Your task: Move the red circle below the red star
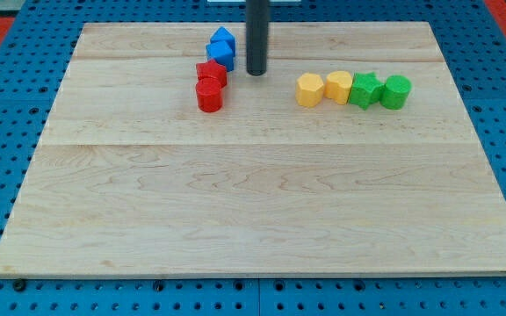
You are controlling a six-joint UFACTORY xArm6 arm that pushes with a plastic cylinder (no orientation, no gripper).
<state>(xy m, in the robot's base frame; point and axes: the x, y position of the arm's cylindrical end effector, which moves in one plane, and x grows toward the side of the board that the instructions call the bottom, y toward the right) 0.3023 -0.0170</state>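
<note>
The red circle lies on the wooden board, touching the red star just above it in the view. My tip stands to the right of the red star, a short gap from it. Two blue blocks sit above the red star: one touching it and one at the top of the column.
A row of blocks lies at the view's right: a yellow block, a second yellow block, a green star and a green circle. The board's top edge is close behind the blue blocks.
</note>
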